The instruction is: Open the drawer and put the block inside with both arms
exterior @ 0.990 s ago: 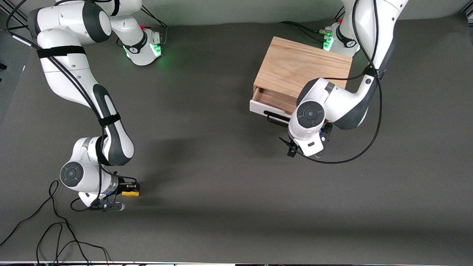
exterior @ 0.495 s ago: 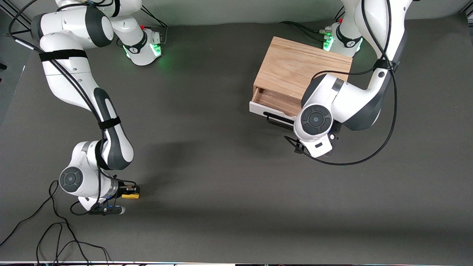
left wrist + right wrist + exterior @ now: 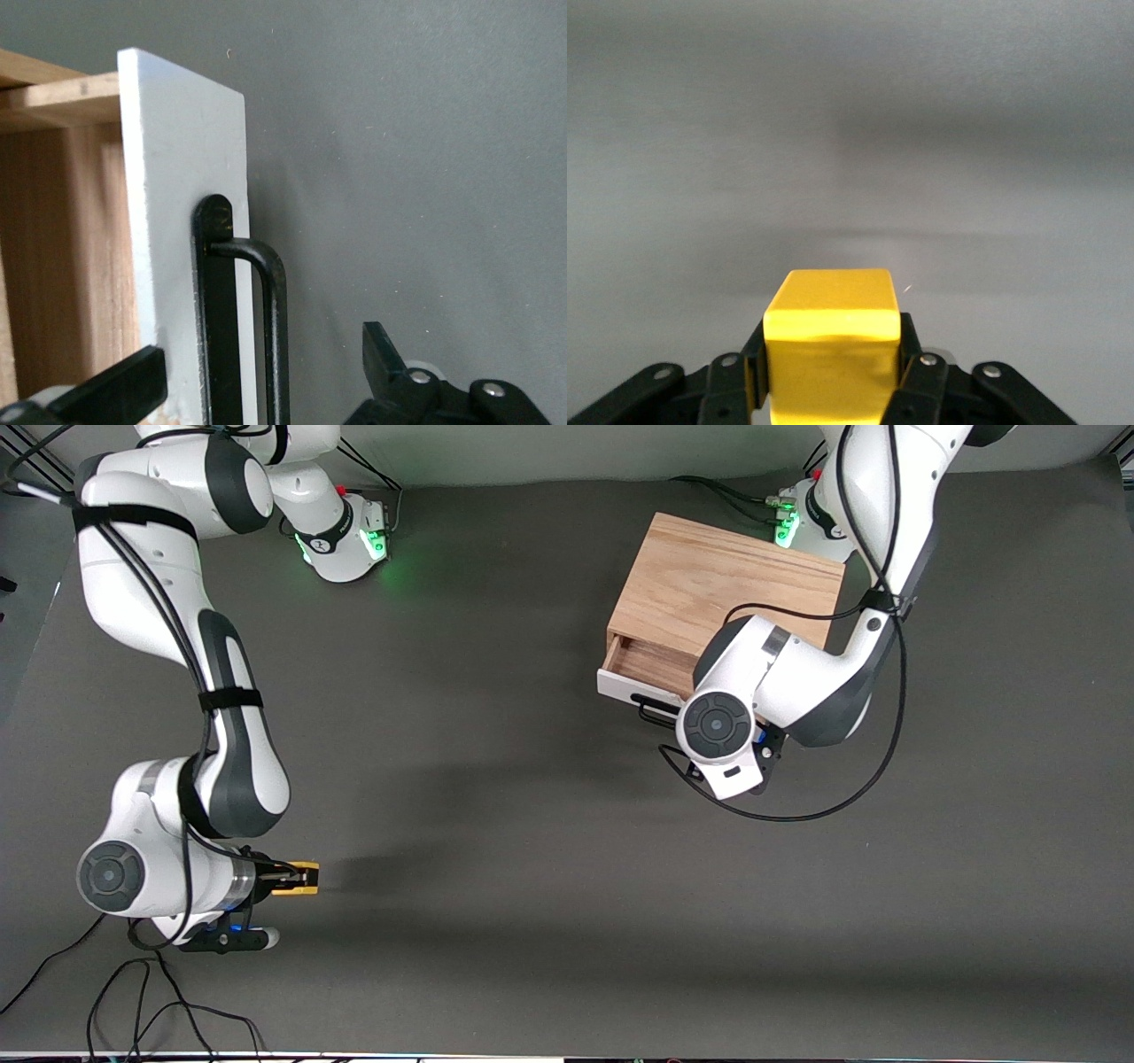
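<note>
Yellow block [image 3: 832, 341] in right pincer [image 3: 833, 372]; left pincer [image 3: 266, 381] spread astride drawer [image 3: 182, 221] handle [image 3: 266, 310].

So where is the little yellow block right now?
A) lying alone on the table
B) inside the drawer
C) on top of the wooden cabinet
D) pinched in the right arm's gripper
D: the right wrist view shows the yellow block clamped between the fingers of the right gripper, and the front view shows it at that gripper's tip, far from the partly open drawer.
</note>
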Robot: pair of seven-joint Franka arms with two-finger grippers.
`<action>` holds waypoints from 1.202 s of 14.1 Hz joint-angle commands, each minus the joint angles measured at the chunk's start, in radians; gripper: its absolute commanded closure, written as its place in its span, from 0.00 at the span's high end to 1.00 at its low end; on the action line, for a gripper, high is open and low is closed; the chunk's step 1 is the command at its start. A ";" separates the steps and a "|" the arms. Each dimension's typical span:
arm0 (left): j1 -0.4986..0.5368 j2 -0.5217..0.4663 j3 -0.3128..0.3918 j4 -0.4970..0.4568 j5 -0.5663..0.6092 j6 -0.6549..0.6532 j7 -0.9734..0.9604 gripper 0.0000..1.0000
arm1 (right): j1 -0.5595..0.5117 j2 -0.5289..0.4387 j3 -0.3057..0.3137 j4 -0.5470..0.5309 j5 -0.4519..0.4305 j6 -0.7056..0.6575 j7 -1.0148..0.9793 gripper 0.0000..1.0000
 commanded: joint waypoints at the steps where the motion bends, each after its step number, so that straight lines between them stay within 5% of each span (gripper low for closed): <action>1: -0.013 0.005 0.011 0.039 -0.006 -0.023 -0.007 0.99 | 0.056 -0.021 -0.008 0.026 0.007 -0.058 0.097 0.00; 8: 0.033 -0.037 0.015 0.324 0.005 -0.428 0.055 0.99 | 0.058 -0.033 -0.005 0.068 0.010 -0.127 0.106 0.00; 14: 0.119 -0.242 0.015 0.317 0.005 -0.477 0.533 0.99 | 0.145 -0.104 0.008 0.071 0.021 -0.186 0.248 0.00; 17: 0.130 -0.282 0.045 0.320 0.017 -0.483 0.911 0.99 | 0.214 -0.153 0.119 0.082 0.027 -0.225 0.524 0.00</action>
